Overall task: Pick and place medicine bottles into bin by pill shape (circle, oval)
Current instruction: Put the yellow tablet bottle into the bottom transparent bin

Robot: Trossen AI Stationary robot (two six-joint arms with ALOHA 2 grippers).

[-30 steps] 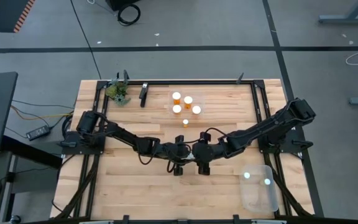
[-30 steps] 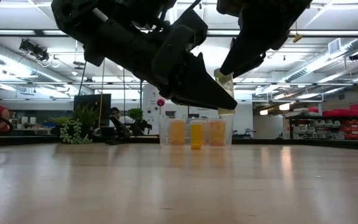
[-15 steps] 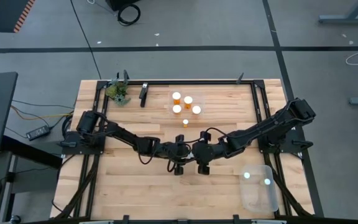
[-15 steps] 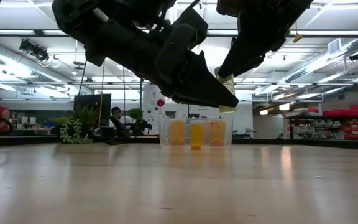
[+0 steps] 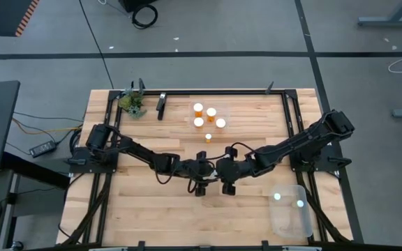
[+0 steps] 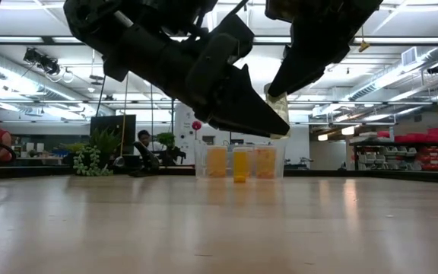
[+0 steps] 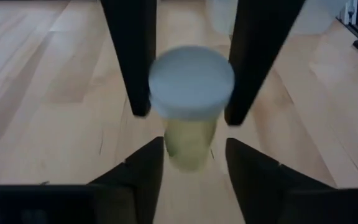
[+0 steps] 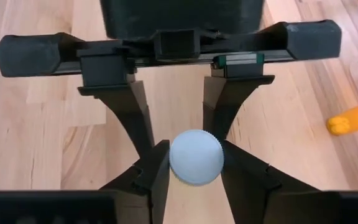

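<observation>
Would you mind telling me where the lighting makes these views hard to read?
Low view: the bright ceiling lights behind turn the left arm and right arm into dark silhouettes, and the table carries a pale sheen. High view: even light, with no strong glare on the wood. Left wrist view: the white cap of the medicine bottle is the brightest patch.

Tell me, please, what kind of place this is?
Probably a robotics lab or workshop in a large industrial hall: a wooden workbench with two arms mounted on it, ceiling strip lights, and red storage shelving in the background.
</observation>
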